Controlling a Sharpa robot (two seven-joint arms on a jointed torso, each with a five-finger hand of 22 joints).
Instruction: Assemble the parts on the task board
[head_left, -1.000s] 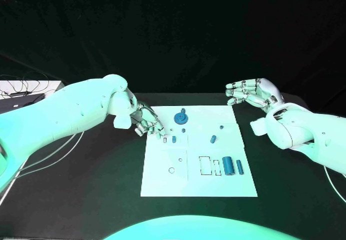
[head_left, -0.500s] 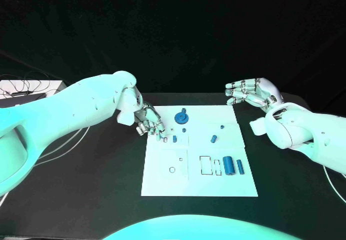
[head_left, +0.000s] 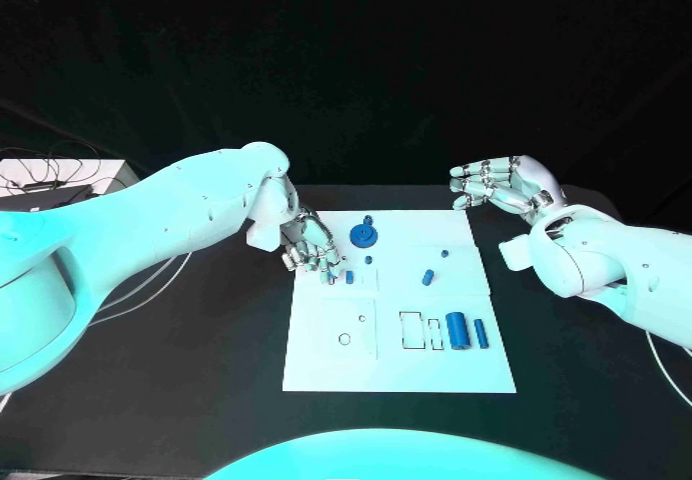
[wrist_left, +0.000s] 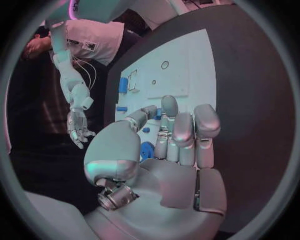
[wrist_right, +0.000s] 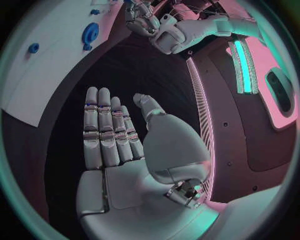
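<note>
Over the far left corner of the white task board (head_left: 397, 345), left robot hand (head_left: 307, 245) with fingers (head_left: 320, 262) close together and pointing down toward a small blue part (head_left: 348, 278) just beside the fingertips, holding nothing; whether touching that part, cannot tell. Seen from the left wrist, the same left robot hand (wrist_left: 169, 150) open-palmed, fingers (wrist_left: 206, 125) side by side and curled above the board's edge (wrist_left: 187, 65). Right robot hand (head_left: 498, 188) raised off the board's far right corner, over the black table (head_left: 188, 350), fingers loosely curled yet spread, empty; from the right wrist view, right robot hand (wrist_right: 125, 150) flat and open, fingers (wrist_right: 100, 125) straight. On the board: a round blue gear-like part (head_left: 364, 235) near the far edge, a small blue peg (head_left: 427, 277) toward the middle, a tiny blue piece (head_left: 443, 254) just beyond it, a thick blue cylinder (head_left: 456, 331) and a slimmer blue bar (head_left: 480, 334) lying side by side at the right, next to rectangular cut-outs (head_left: 411, 331)
</note>
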